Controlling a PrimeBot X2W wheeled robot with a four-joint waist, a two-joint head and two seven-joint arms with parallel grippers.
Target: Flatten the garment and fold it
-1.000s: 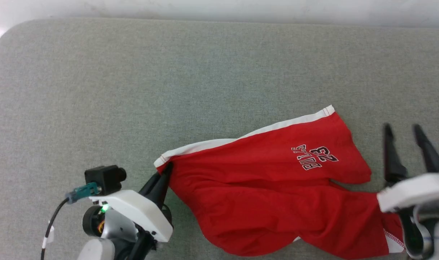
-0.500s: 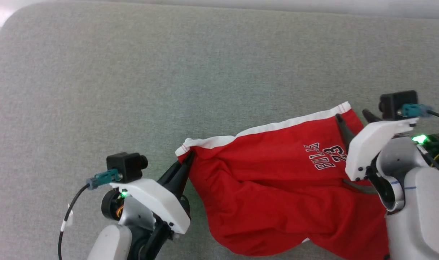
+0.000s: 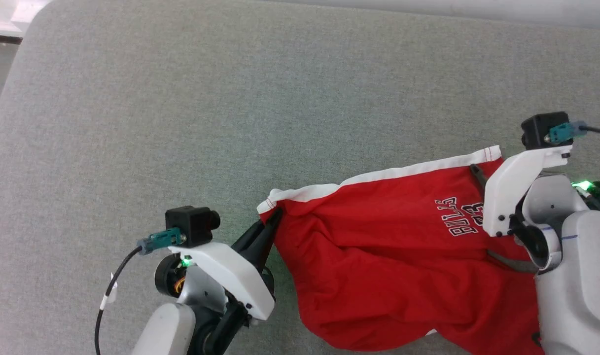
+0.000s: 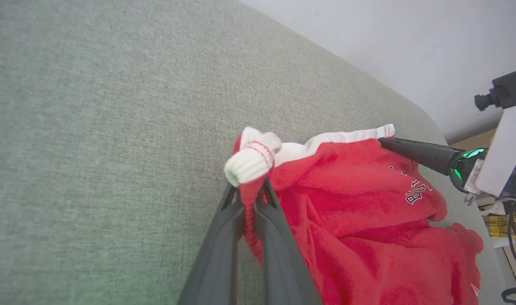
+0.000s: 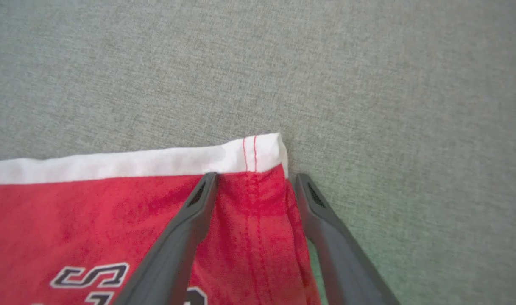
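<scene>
The garment [image 3: 378, 246] is a pair of red shorts with a white edge band and "BULLS 23" lettering, lying rumpled on the grey surface. My left gripper [image 3: 275, 217] is shut on its left corner; in the left wrist view the white band [image 4: 251, 159] bunches just past the closed fingertips [image 4: 262, 192]. My right gripper [image 5: 255, 182] stands open, its two fingers straddling the garment's [image 5: 92, 220] right corner just below the white band [image 5: 258, 152]. One right finger [image 4: 414, 150] also shows in the left wrist view, lying over the red cloth [image 4: 359, 203].
The grey fabric surface [image 3: 230, 98] stretches wide behind and to the left of the shorts. Its rounded back-left corner [image 3: 33, 15] and a pale wall [image 4: 389, 42] lie beyond. Yellow checked clutter [image 4: 506, 220] sits off the surface's far side.
My right arm has swung in from the right, bringing its open fingers over the garment's right corner. The head camera has shifted, so the whole scene sits further right.
</scene>
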